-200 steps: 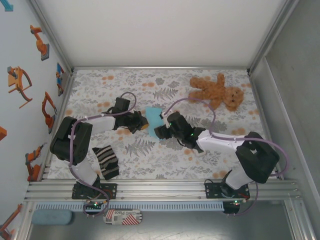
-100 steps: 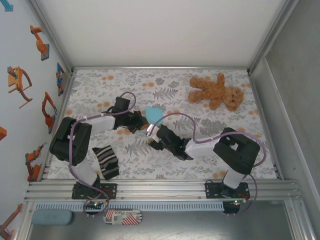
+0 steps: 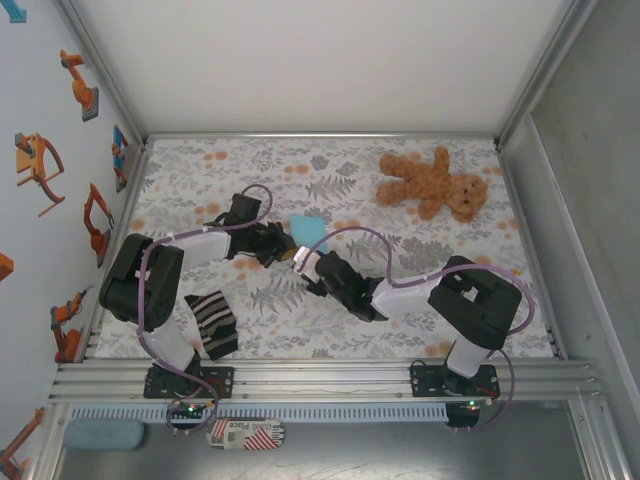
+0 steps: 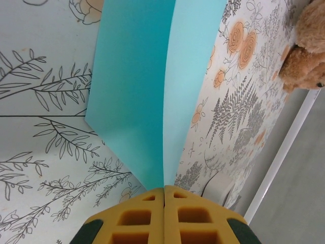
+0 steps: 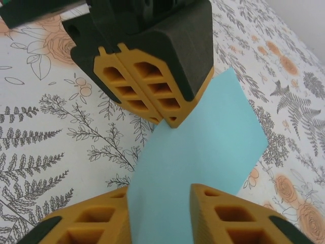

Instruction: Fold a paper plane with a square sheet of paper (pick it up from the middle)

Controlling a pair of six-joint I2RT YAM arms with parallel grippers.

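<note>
The left pincer [image 4: 164,190] clamps the thin light-blue paper sheet [image 4: 137,101]; the right pincer [image 5: 160,203], jaws apart astride it, may crumple it closing askew.

paper [image 4: 132,91]: cyan | table cover [image 3: 300,160]: grey-orange floral | teddy bear [image 3: 430,185]: brown

teddy bear [image 4: 304,56] cropped, paper [image 4: 132,91] edge hidden in left end effector [image 4: 164,195]

left fingers [image 4: 137,218] tight together, right fingers [image 5: 228,213] apart
</note>
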